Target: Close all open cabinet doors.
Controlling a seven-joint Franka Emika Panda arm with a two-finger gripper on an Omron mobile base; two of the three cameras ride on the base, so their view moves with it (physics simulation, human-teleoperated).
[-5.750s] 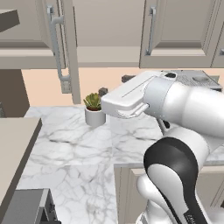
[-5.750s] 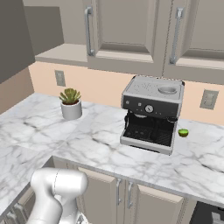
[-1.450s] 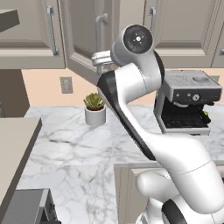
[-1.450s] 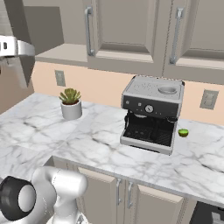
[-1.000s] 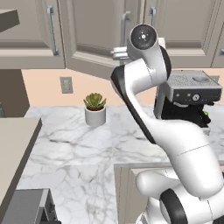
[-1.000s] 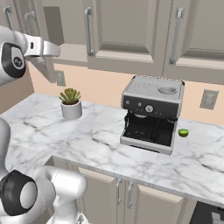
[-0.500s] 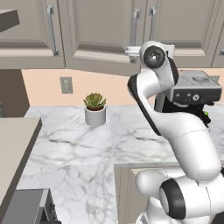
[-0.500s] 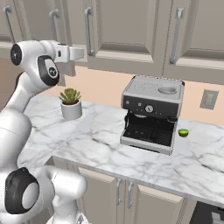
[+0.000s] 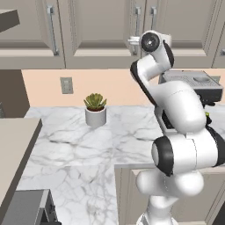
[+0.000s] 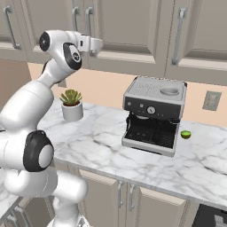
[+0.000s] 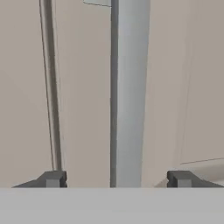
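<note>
The wall cabinet doors (image 9: 105,30) all lie flush with their frames in both base views. My gripper (image 9: 133,41) is raised against the door front beside a pair of silver bar handles (image 9: 137,24). In the right base view the gripper (image 10: 98,44) points at the cabinet fronts level with the handles (image 10: 90,20). The hand view shows one vertical handle (image 11: 129,92) close up between my two fingertips (image 11: 53,178). The jaws stand apart on either side of it and touch neither the bar nor the door (image 11: 83,87). My gripper (image 11: 118,179) is open.
A potted succulent (image 9: 95,110) stands on the marble counter (image 9: 74,145) below the cabinets. A coffee machine (image 10: 153,115) sits to the right, with a lime (image 10: 185,134) beside it. A wall outlet (image 9: 67,85) is on the backsplash.
The arm has swung right along the cabinets, pushing an ajar door. That door now lies flush with the others.
</note>
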